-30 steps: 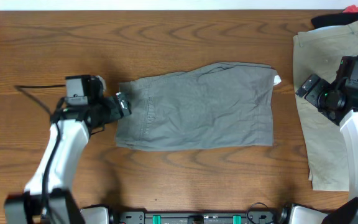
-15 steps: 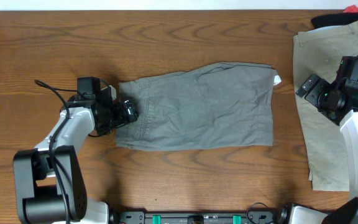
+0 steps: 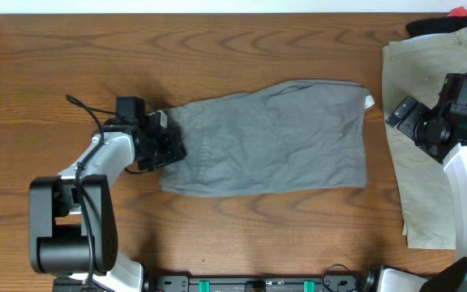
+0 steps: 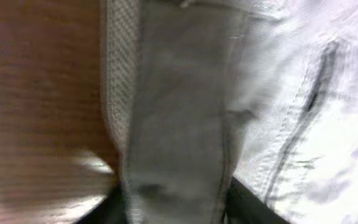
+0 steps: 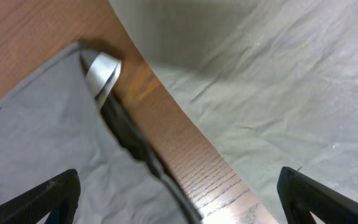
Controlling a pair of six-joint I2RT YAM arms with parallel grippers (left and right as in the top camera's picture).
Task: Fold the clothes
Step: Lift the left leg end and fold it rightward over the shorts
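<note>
The grey-olive shorts point(image 3: 274, 138) lie flat across the middle of the table. My left gripper point(image 3: 169, 146) is at their left edge, shut on a bunched band of that cloth point(image 4: 179, 124), which fills the gap between its dark fingers point(image 4: 247, 205). My right gripper point(image 3: 402, 113) hangs open over the strip of bare wood between the grey-olive shorts point(image 5: 36, 137) and the beige-khaki shorts point(image 3: 420, 65), with nothing between its fingers point(image 5: 303, 193). The beige-khaki pair point(image 5: 278, 93) lies spread at the right side.
A black garment point(image 3: 428, 28) and a red garment point(image 3: 464, 12) are bunched at the far right corner, partly under the beige-khaki shorts. The wooden table point(image 3: 217, 49) extends bare behind and in front of the grey-olive shorts.
My left gripper has slid right onto the shorts' left edge and closed on the cloth. The grey-olive shorts have shifted a little to the right. The right arm has not moved.
</note>
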